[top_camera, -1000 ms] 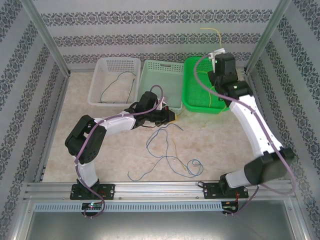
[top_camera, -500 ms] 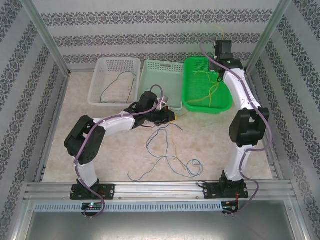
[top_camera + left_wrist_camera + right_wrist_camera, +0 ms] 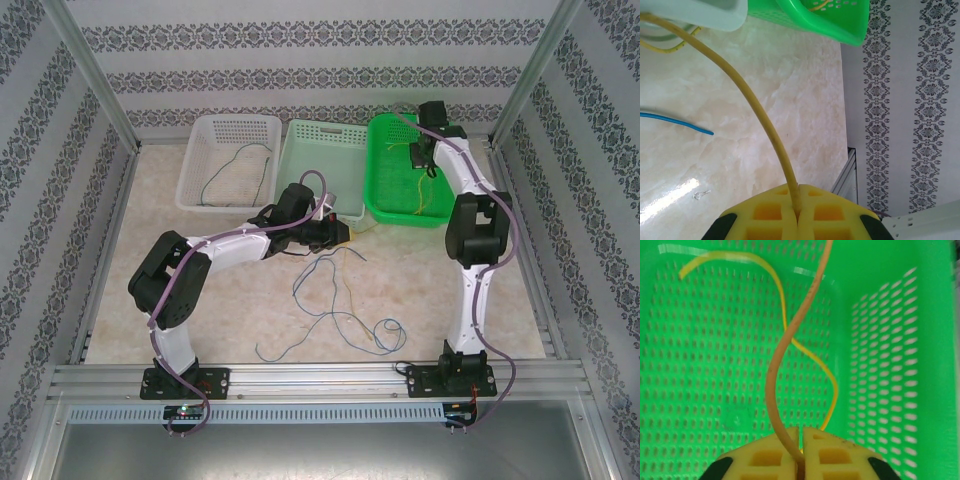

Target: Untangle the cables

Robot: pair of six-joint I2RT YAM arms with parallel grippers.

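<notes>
Looks like the sorting step. The right gripper (image 3: 801,432) is pinching a thin yellow cable (image 3: 769,385) well above the floor of the green plastic basket (image 3: 880,365). The left gripper (image 3: 797,194) is clamped on what's probably its other end, over the tabletop (image 3: 790,75). Next I'd release both, then go for the blue cable (image 3: 675,121).

Left arm (image 3: 230,245): you have it folded at the elbow, forearm lying low and pointing right.
Left gripper (image 3: 798,210): pads pressed together on a yellow cable (image 3: 760,115).
Right arm (image 3: 470,225): stretched far forward, wrist tipped down.
Right gripper (image 3: 801,452): your pads nearly touch, pinching an orange-yellow cable (image 3: 774,375).
</notes>
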